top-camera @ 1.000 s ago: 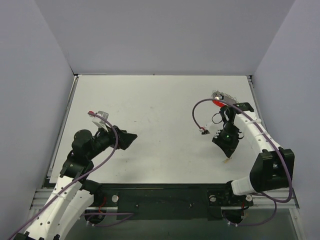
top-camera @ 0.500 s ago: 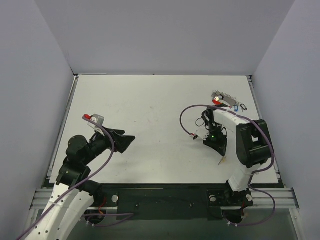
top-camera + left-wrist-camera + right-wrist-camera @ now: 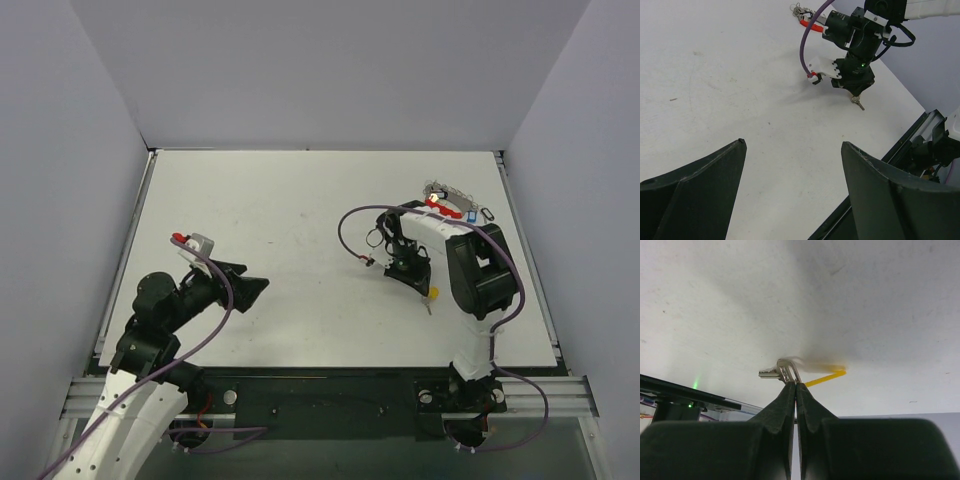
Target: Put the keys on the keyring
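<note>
**Left arm.** We logged it folded low over the near left corner of the desk, its forearm angled toward the centre. The left gripper hung clear of the surface. Its two fingers were spread wide with nothing between them.

**Right arm.** We logged it doubled back on itself near the right edge, wrist bent downward. The right gripper pointed toward the near edge, tips close above the desk. Its jaws were pinched tight on the yellow key, gripped at a thin metal loop. The silver blade stuck out to one side and the yellow head to the other.

**Keyring**. We logged it lying by the far right corner, well apart from the held key. A red key lay just beside it.
</note>
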Controlling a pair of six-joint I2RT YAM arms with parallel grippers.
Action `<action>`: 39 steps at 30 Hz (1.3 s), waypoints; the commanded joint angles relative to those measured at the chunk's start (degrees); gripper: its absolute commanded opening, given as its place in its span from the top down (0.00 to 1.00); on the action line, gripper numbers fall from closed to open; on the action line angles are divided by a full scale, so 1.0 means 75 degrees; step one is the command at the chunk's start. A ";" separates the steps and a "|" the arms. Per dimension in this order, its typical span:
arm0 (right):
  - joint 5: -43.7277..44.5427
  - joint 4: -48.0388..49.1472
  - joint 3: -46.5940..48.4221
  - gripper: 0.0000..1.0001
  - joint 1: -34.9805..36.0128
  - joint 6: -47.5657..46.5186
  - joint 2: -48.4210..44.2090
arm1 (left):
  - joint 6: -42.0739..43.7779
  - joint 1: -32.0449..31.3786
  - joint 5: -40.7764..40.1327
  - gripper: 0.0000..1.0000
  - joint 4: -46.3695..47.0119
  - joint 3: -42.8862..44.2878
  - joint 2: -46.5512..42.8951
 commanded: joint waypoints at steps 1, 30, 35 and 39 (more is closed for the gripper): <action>0.0267 -0.0353 0.0335 1.00 0.0126 0.0294 0.0293 | 0.0342 0.0011 0.0079 0.13 0.0085 0.0100 -0.0060; -0.3009 -0.0517 0.0643 0.81 -0.0901 0.0203 -0.2365 | -0.0043 0.0011 0.0570 0.13 0.0693 -0.0239 -0.0108; -0.5776 0.0522 -0.0763 0.57 -0.2626 -0.0957 -0.4693 | -0.1202 -0.0187 0.0876 0.16 0.1992 -0.0486 0.1014; -0.6661 0.1929 -0.2416 0.20 -0.3343 -0.0669 -0.5822 | -0.1299 -0.1615 -0.0524 0.19 0.1926 0.0157 0.2828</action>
